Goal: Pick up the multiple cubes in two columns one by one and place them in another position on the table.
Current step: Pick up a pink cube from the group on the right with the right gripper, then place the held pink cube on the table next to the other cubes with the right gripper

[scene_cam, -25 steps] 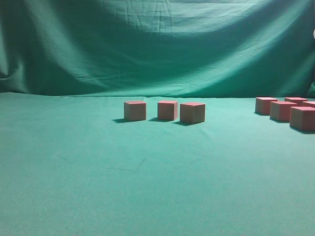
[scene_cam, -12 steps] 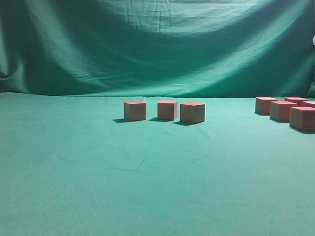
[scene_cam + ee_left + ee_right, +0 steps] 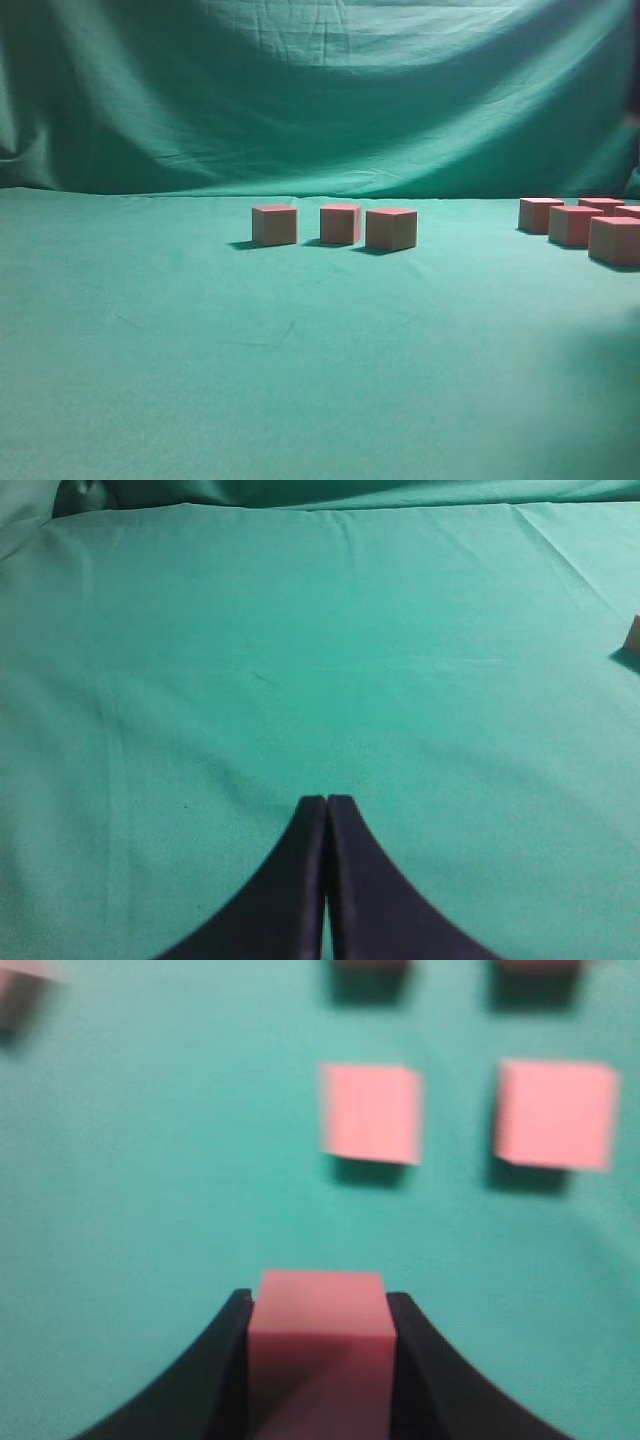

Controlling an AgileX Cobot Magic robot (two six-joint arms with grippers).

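Note:
Three red-topped cubes stand in a row mid-table: left (image 3: 274,225), middle (image 3: 340,224), right (image 3: 391,229). Several more cubes (image 3: 574,226) stand in two columns at the far right. My right gripper (image 3: 320,1305) is shut on a red cube (image 3: 320,1345) and holds it above the cloth; two cubes (image 3: 370,1113) (image 3: 556,1114) lie below and ahead of it, with more at the top edge. My left gripper (image 3: 326,802) is shut and empty over bare cloth. Neither gripper shows in the exterior view.
Green cloth (image 3: 300,350) covers the table and hangs as a backdrop. A sliver of a cube (image 3: 634,635) shows at the right edge of the left wrist view. A dark shadow lies on the cloth at the front right (image 3: 610,400).
The cubes in the exterior view have not moved. A shadow has spread over the front right of the cloth, and the pale spot at the upper right edge is gone.

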